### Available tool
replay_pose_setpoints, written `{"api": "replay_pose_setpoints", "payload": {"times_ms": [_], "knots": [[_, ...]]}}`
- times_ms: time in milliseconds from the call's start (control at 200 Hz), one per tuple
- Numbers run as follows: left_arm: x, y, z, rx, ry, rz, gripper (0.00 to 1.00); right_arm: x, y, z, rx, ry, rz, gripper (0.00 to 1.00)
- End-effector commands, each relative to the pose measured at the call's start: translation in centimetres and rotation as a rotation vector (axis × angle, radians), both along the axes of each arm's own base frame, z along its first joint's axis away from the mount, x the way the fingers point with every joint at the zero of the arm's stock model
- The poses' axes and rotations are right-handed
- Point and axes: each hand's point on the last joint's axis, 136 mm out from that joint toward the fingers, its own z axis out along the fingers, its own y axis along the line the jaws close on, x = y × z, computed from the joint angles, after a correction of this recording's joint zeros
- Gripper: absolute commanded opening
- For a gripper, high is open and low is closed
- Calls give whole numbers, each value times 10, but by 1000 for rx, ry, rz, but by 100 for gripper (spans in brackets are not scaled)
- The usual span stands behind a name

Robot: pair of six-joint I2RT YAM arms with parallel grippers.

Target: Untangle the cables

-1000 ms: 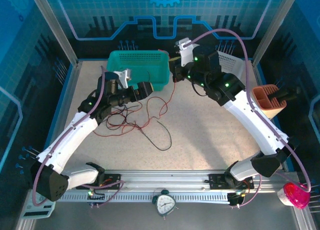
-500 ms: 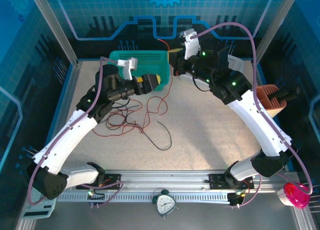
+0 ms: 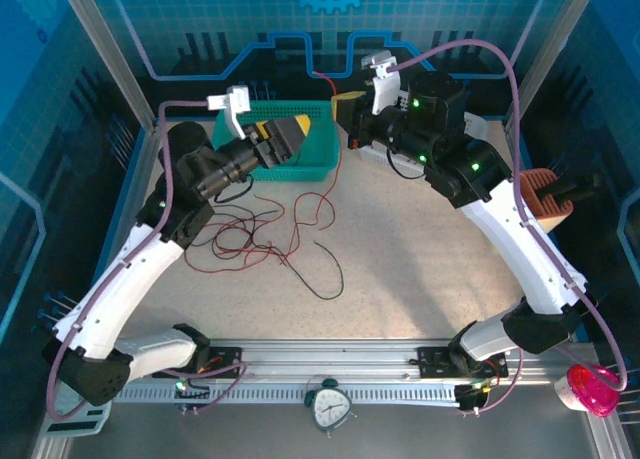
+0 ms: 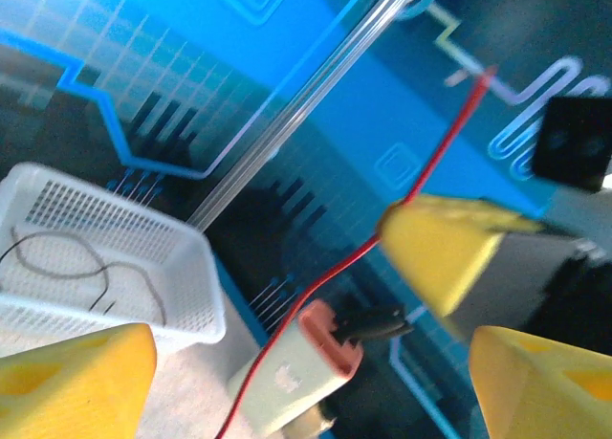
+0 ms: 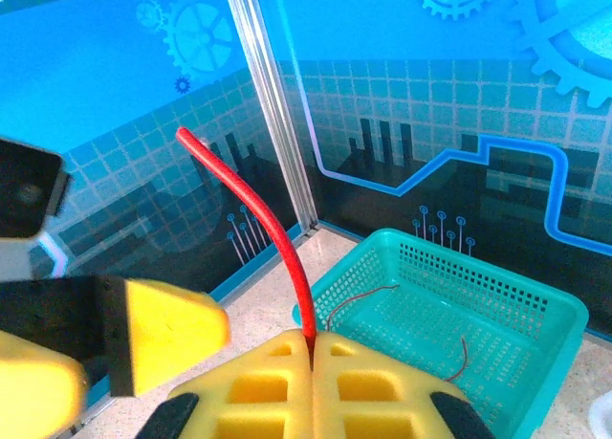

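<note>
The cables point(image 3: 262, 231) lie as a loose tangle of dark red and black strands on the table, left of centre. One red cable point(image 5: 277, 238) is pinched between the yellow pads of my right gripper point(image 5: 312, 351); its free end curls upward. In the top view my right gripper point(image 3: 350, 117) hangs beside the teal basket point(image 3: 318, 159), and the red cable point(image 3: 338, 174) drops from it to the tangle. My left gripper point(image 3: 287, 139) hovers above the basket. In the left wrist view its fingertips point(image 4: 76, 382) stand wide apart, and the held red cable point(image 4: 435, 166) runs beyond them.
The teal basket point(image 5: 497, 310) holds a couple of thin strands. A white basket point(image 4: 105, 252) stands at the back right. An orange holder point(image 3: 535, 201) with a black tool sits at the right edge. A clock point(image 3: 328, 407) and pink cup point(image 3: 591, 390) lie near the front rail.
My left arm has risen higher and swung its gripper up and back over the teal basket. My right gripper has risen slightly, still pinching the red cable.
</note>
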Motion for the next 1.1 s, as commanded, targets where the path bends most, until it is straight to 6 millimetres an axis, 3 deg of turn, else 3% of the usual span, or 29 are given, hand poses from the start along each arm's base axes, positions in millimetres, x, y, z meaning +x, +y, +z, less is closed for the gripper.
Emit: {"api": "replay_pose_setpoints", "payload": {"times_ms": [0,455,670,1095], "knots": [[-15,9,54,-135,-123,1,85,-6,-3,16,45,-21,15,0],[-1,-16,89,-200,-177,-41,75,-7,4,7,54,8,46,0],[9,-26,85,-188,-168,-37,69,-11,8,5,54,15,63,0],[25,-34,74,-174,-139,-21,39,-17,12,-1,57,27,90,0]]}}
